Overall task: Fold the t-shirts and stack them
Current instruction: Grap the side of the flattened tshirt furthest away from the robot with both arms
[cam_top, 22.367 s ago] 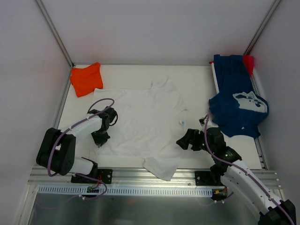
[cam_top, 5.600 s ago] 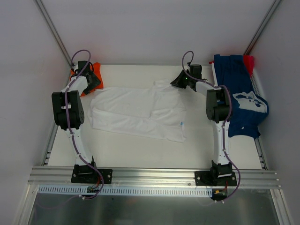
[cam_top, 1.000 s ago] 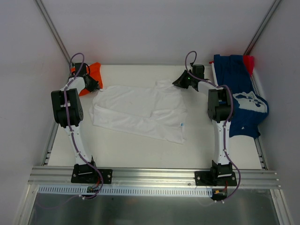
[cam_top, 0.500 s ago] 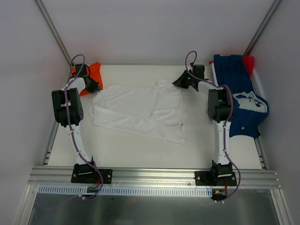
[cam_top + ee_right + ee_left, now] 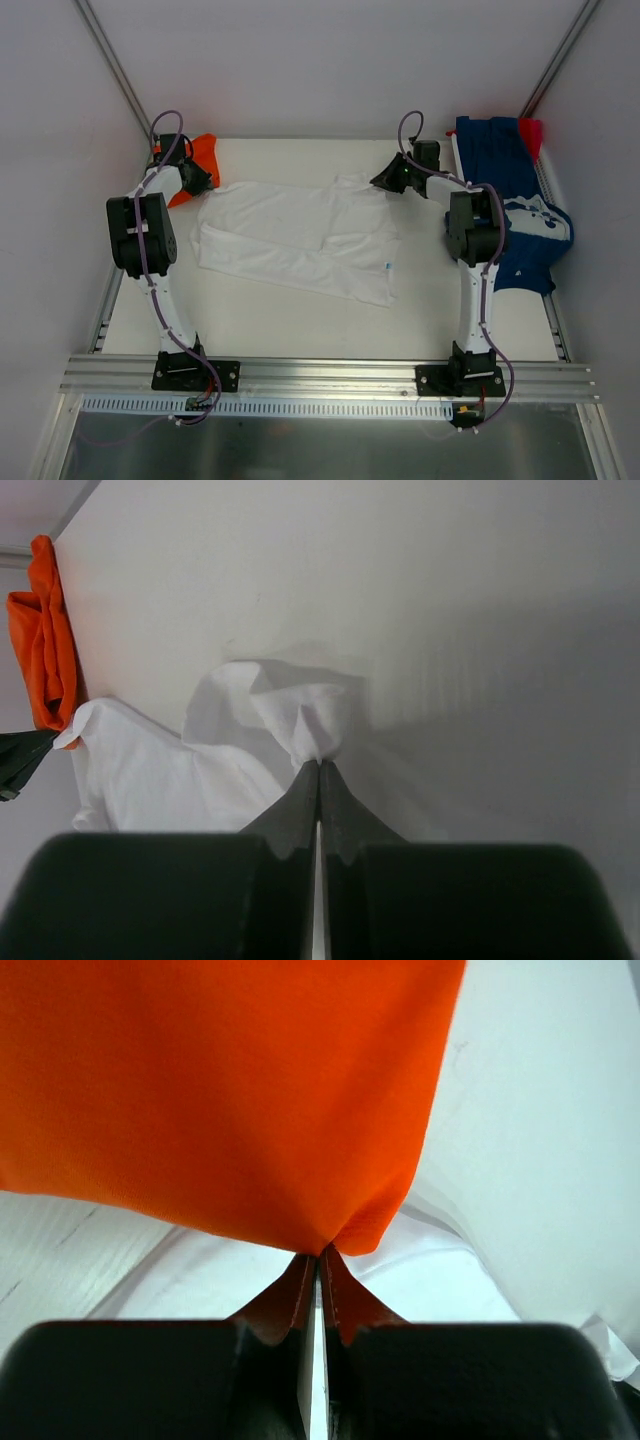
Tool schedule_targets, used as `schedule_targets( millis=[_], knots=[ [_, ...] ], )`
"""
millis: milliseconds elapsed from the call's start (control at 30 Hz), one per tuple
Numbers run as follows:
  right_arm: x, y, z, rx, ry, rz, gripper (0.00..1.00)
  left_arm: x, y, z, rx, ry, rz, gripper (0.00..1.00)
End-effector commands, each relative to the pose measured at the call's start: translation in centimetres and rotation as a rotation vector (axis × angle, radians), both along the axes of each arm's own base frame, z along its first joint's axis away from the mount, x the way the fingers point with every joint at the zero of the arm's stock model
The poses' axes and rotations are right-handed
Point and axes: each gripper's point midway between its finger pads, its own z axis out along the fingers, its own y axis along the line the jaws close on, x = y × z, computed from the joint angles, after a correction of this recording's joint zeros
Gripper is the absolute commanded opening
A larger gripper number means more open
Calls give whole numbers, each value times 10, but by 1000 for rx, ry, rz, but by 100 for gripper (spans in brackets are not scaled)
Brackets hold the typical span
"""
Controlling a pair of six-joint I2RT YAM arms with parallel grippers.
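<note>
White cloth t-shirt (image 5: 300, 235), folded into a long band, is laid across the far half of the table (image 5: 300, 325). Its far right end is pinched by the closed right gripper (image 5: 319, 763). Left gripper (image 5: 317, 1253) has just been snapped shut, but bright orange t-shirt (image 5: 220, 1090) cloth got caught instead, so 1 regrasp is probably needed.

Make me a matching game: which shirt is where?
Shirts:
1. orange t-shirt
2. white t-shirt
3. navy t-shirt
4. red t-shirt

Places:
A. spread out in the middle
B. far right corner, peeking out behind another shirt
C. far left corner
D. heaped along the right side

Pairs: 1-C, 2-A, 3-D, 4-B
</note>
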Motion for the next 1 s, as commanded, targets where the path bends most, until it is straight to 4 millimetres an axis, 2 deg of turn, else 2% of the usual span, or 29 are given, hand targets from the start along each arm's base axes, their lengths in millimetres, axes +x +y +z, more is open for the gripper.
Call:
schedule_targets(
  millis=[0,33,133,167,233,267,333,367,400,467,500,533,600,667,700,733,767,833,867,967],
  knots=[
    [-5,10,67,7,-117,12,0,2,-7,47,9,-110,-15,0],
    [-9,15,79,4,-136,24,0,1,-8,49,5,-116,-13,0],
    [-21,22,83,-23,-136,51,0,-4,-13,54,-2,-130,-18,0],
    [-25,23,92,-29,-142,57,1,-8,-15,55,-7,-130,-21,0],
    [-35,28,96,-44,-144,78,0,-11,-17,57,-8,-139,-22,0],
    [-38,29,108,-46,-164,83,0,-14,-17,58,-9,-140,-22,0],
    [-50,35,111,-56,-166,105,0,-18,-17,60,-9,-144,-21,0],
    [-55,36,125,-57,-188,108,0,-21,-18,61,-10,-144,-19,0],
    [-59,38,130,-56,-195,113,0,-22,-18,61,-11,-147,-18,0],
    [-71,41,131,-67,-196,126,0,-28,-18,63,-7,-148,-17,0],
    [-77,40,144,-72,-219,124,0,-30,-17,63,-2,-148,-14,0],
    [-89,39,138,-90,-190,133,0,-32,-15,64,12,-148,-8,0],
    [-98,36,150,-99,-210,129,0,-38,-12,66,29,-150,0,0],
    [-111,31,143,-113,-187,130,0,-44,-8,66,49,-149,7,0],
    [-116,29,151,-114,-199,125,0,-46,-8,67,51,-151,5,0],
    [-122,28,149,-115,-195,128,0,-48,-10,66,48,-150,-4,0],
    [-129,26,139,-124,-171,128,0,-51,-9,65,47,-146,-6,0],
    [-139,26,142,-126,-178,131,0,-57,-9,61,48,-141,-7,0],
    [-146,25,133,-133,-156,133,0,-60,-9,60,50,-139,-6,0],
    [-157,25,133,-138,-158,135,0,-67,-8,58,59,-139,-5,0]
  ],
)
